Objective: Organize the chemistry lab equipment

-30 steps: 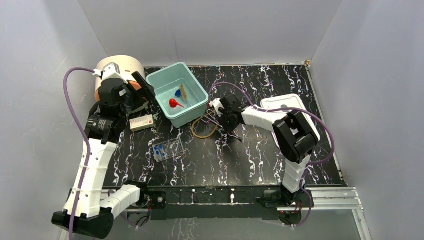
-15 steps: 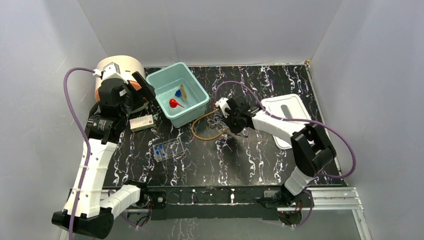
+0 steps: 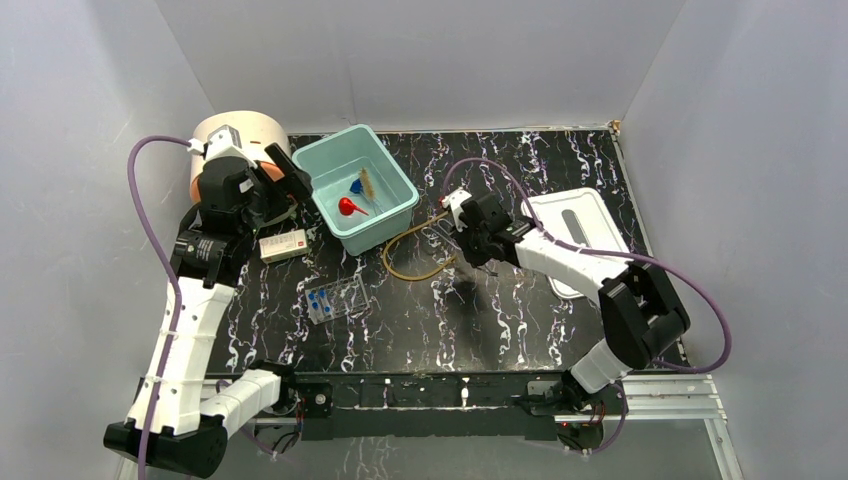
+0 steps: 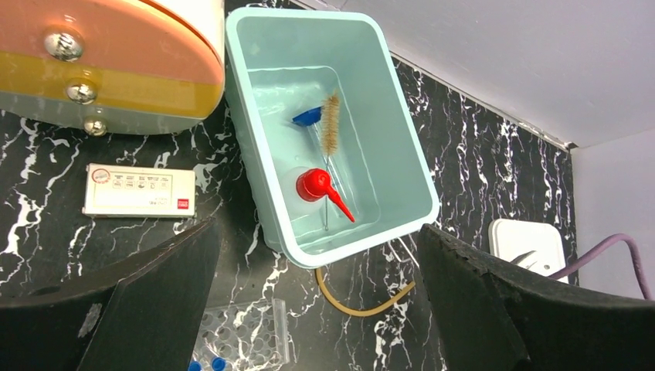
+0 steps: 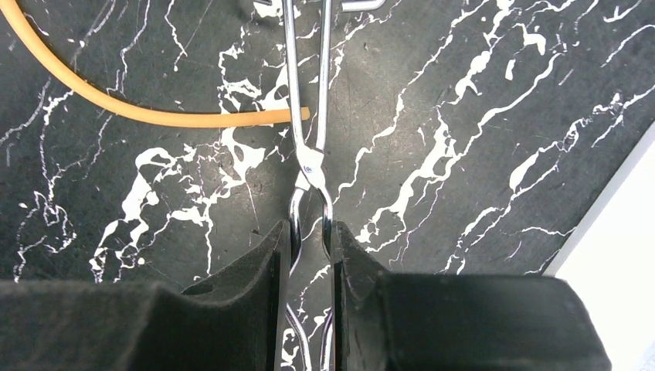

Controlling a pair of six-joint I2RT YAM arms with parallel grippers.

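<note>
**RIGHT ARM SHIFTED; TONGS IN GRIP**

Since the earlier frame the right arm [image 3: 560,258] has risen, taking the right gripper [image 5: 309,246] with it. The teal bin [image 4: 390,124] holds the red-nozzled white squeeze bottle [image 4: 313,185]. Above it, the left gripper [image 4: 317,232] is spread fully and holds nothing. At 5 o'clock of the bin lies the amber tubing loop [image 5: 193,120]; at 7 o'clock, the clear rack [image 3: 335,298]. The right fingers, narrowly parted, pinch the metal tongs [image 5: 307,158].

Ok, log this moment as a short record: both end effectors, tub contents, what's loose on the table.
Left end effector: open, empty, beside the mint-green plastic tub
Right end effector: closed on the metal tongs
Tub contents: red-nozzled white squeeze bottle, bristle brush, clear syringe with blue end
Loose on table: amber tubing loop, clear rack of blue-capped vials, white labelled box
</note>
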